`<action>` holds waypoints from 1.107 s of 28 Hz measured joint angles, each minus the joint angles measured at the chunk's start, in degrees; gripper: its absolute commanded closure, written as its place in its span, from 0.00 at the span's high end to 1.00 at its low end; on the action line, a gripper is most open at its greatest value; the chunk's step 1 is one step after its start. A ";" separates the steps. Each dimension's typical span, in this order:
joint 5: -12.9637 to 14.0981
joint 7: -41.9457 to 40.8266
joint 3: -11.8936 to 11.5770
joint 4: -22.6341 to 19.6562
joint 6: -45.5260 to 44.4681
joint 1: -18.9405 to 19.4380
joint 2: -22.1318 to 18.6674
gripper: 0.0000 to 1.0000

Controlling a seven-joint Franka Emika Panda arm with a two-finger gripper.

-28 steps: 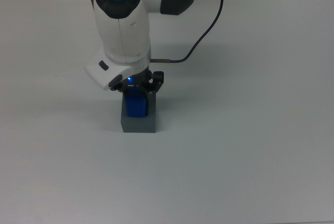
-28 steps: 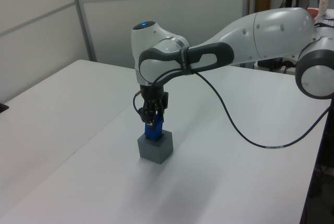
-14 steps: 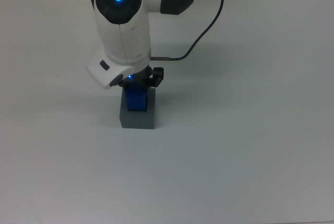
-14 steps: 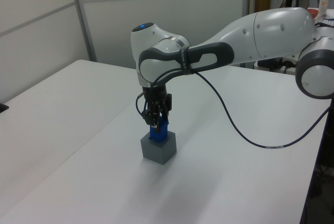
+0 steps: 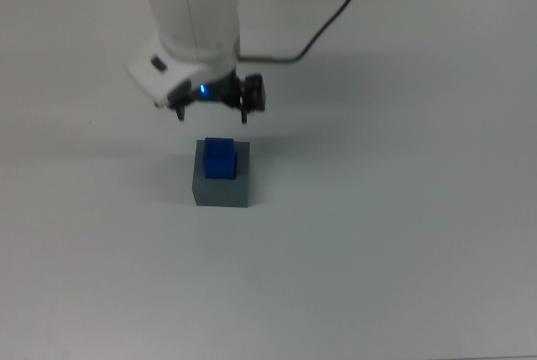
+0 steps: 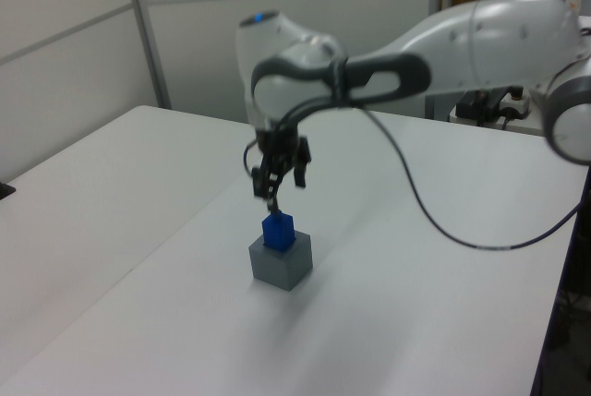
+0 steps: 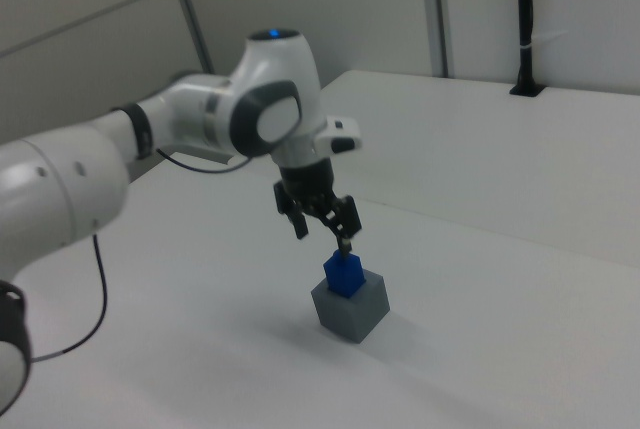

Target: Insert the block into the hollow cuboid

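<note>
Gripper: the gripper (image 5: 212, 113) hangs in the air above the blocks, its two dark fingers spread apart with nothing between them; in the top view it is clear of the blue block, not touching it.
Fingers: black, thin and pointed downward; the fingertips are blurred, so their pads are hard to make out.
Arm: glossy white rounded shells with dark grey joints (image 6: 369, 73); a small blue light glows on the wrist dome (image 7: 272, 34). In the top view its upper part is cut off by the frame's far edge; in the right view the base end runs off the right view's left.
Cable: a thin black cable (image 6: 443, 221) droops from the arm in a loop toward the table; where it ends is out of sight.
Block: the block (image 5: 220, 159) is bright blue, box-shaped with plain faces, standing upright in the recess of the grey cuboid; its top part sticks up above the rim (image 7: 344, 274), its lower part is hidden inside.
Hollow cuboid: the hollow cuboid (image 5: 221, 193) is matte grey, square-edged, wider than the blue block, resting flat on the table (image 6: 281, 270); the recess is mostly hidden by the block.
Table: the table (image 5: 403, 234) is plain white and smooth, a faint shadow beside the cuboid.
Far side: pale wall panels (image 6: 277, 8) behind the table in the left view.
</note>
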 measured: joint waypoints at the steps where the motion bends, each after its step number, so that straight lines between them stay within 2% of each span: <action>1: -0.08 0.00 -0.04 -0.21 -1.14 -0.08 -1.50 1.00; 7: -1.33 0.01 -0.53 -2.51 -8.63 -0.67 -11.41 1.00; 11: -1.44 0.01 -0.55 -4.44 -9.35 -0.58 -14.53 1.00; 18: -1.58 0.00 -0.26 -7.23 -8.56 -0.36 -15.01 1.00; 31: -1.59 -0.01 -0.01 -8.58 -8.47 -0.16 -15.36 1.00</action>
